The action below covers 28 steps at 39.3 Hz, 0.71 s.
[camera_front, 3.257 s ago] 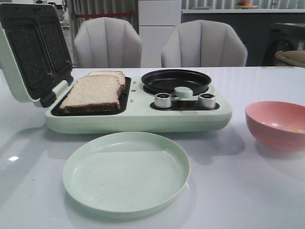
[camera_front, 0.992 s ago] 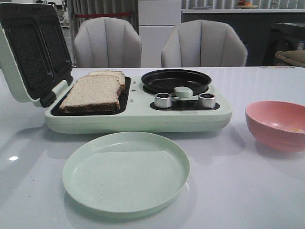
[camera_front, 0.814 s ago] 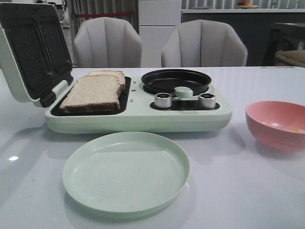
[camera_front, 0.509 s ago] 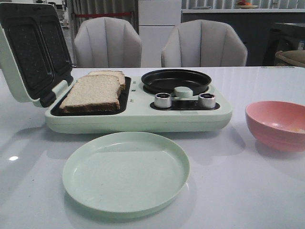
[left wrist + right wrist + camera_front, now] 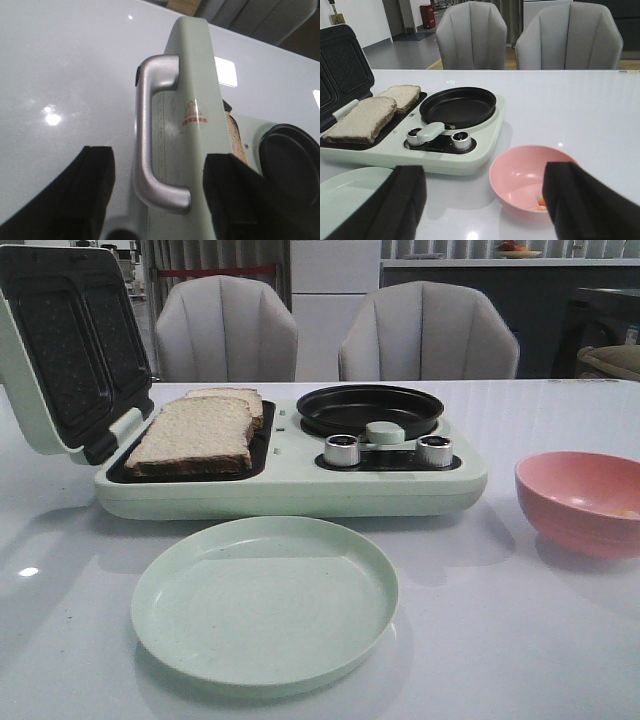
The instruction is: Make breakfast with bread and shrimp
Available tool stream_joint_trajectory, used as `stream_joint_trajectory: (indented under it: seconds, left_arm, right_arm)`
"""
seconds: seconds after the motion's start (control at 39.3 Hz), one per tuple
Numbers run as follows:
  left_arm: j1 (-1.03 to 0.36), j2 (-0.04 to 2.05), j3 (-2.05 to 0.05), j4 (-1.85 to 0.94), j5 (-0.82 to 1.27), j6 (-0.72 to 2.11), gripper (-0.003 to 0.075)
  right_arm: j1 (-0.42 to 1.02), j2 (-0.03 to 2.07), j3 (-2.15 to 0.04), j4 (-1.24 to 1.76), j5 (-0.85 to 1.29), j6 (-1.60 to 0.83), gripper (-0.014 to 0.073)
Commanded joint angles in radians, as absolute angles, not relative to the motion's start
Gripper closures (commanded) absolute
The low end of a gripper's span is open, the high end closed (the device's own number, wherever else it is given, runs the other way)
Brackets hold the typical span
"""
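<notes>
Lying side by side, two bread (image 5: 196, 432) slices fill the grill tray (image 5: 262, 445).

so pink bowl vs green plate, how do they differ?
The pink bowl is deep with high walls; the green plate is shallow and wider. The bowl holds a few orange shrimp; the plate holds nothing. The bowl sits right of the breakfast maker, the plate in front of it. Both are round.

Glossy table (image 5: 520, 640), brushed-metal handle (image 5: 150, 135), seemingly matt plastic plate (image 5: 265, 598).
</notes>
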<state>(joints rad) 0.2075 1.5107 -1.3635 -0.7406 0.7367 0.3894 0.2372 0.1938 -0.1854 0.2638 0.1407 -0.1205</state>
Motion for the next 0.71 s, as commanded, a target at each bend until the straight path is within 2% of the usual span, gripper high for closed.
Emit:
stream_joint_trajectory:
  seconds: [0.0,0.51,0.59,0.69]
  left_arm:
    - [0.245,1.513,-1.401,-0.879,0.726,0.432,0.0262]
    - [0.297,1.688,-1.401,-1.228,0.878,0.653,0.0267]
    - [0.297,1.709,-1.401,-1.273,0.906,0.68,0.031]
    - [0.297,1.719,-1.401,-1.32,0.934,0.72,0.0444]
  right_arm:
    - [0.232,0.2,-0.214,0.269,0.064,-0.125,0.001]
    - [0.232,0.2,-0.214,0.269,0.064,-0.125,0.001]
    - [0.232,0.2,-0.214,0.269,0.064,-0.125,0.001]
    - [0.232,0.2,-0.214,0.269,0.064,-0.125,0.001]
